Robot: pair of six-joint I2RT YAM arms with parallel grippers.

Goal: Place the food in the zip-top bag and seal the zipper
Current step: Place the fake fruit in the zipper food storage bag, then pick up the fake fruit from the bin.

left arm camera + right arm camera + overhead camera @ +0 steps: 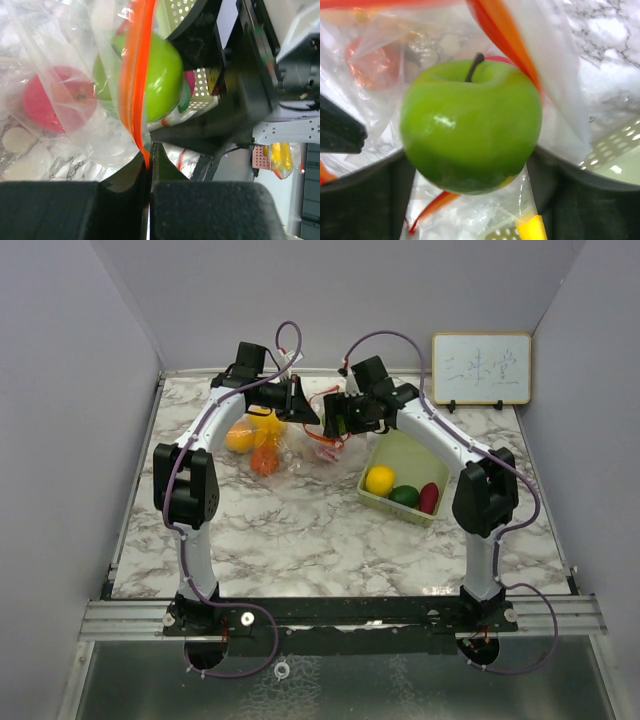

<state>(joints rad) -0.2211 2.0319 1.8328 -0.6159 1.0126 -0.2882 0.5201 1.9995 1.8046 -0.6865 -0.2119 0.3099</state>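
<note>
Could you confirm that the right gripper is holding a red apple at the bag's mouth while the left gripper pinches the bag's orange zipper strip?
Not quite: the apple in the right gripper is green, not red, as the right wrist view shows. The left gripper does pinch the orange zipper strip of the bag.

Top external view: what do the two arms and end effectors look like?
Both the left arm and right arm have white links with bulky black joint housings. A thin purple cable loops along each. The left end effector and right end effector are black. No markings are legible.
</note>
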